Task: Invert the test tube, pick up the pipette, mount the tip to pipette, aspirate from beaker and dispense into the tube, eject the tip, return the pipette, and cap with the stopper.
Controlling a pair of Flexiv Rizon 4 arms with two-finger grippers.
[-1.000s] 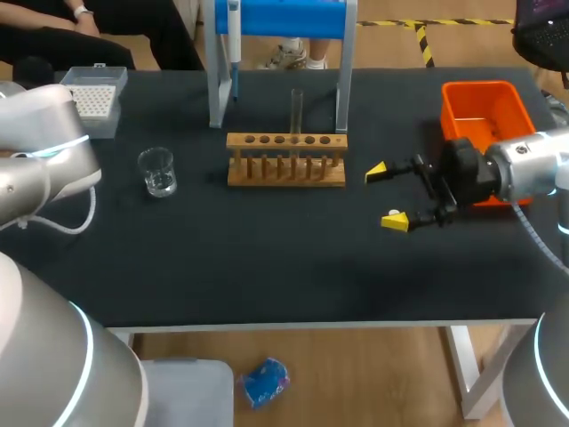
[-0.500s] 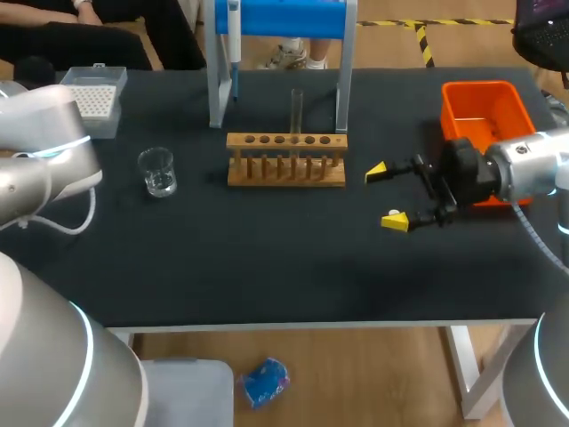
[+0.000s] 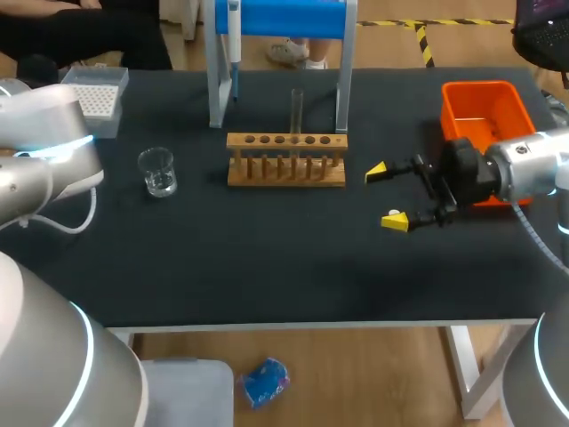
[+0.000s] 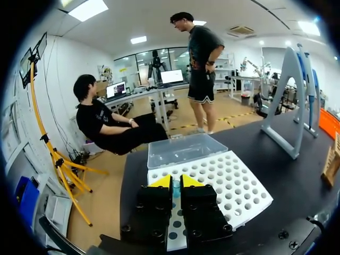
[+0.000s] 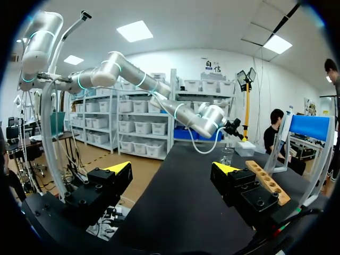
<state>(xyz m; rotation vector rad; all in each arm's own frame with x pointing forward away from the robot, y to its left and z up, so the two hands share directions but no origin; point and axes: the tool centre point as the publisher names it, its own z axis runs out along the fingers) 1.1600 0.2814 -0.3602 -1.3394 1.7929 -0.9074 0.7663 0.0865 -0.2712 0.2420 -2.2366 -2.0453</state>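
White tip box [image 3: 93, 96] at the worktop's [image 3: 267, 258] far left, with the left tool [image 4: 175, 181] just above its holes, pinched to a narrow slit around a small bluish bit; unclear whether gripped. Next, glass beaker [image 3: 157, 172] holding a little liquid. On the blue stand [image 3: 280, 18], pipette [image 3: 233, 36] hanging, not yet picked up. Upright in the wooden rack [image 3: 286, 169], test tube [image 3: 296, 111], so inversion likely done; tip mounting, aspirating, dispensing, ejecting, returning and capping all left. No stopper made out. Farther along, right tool [image 3: 396, 196] wide open and empty, beside the rack, near the orange bin [image 3: 484, 107]. Rack and tube between it and the pipette: likely hindrance to a straight reach.
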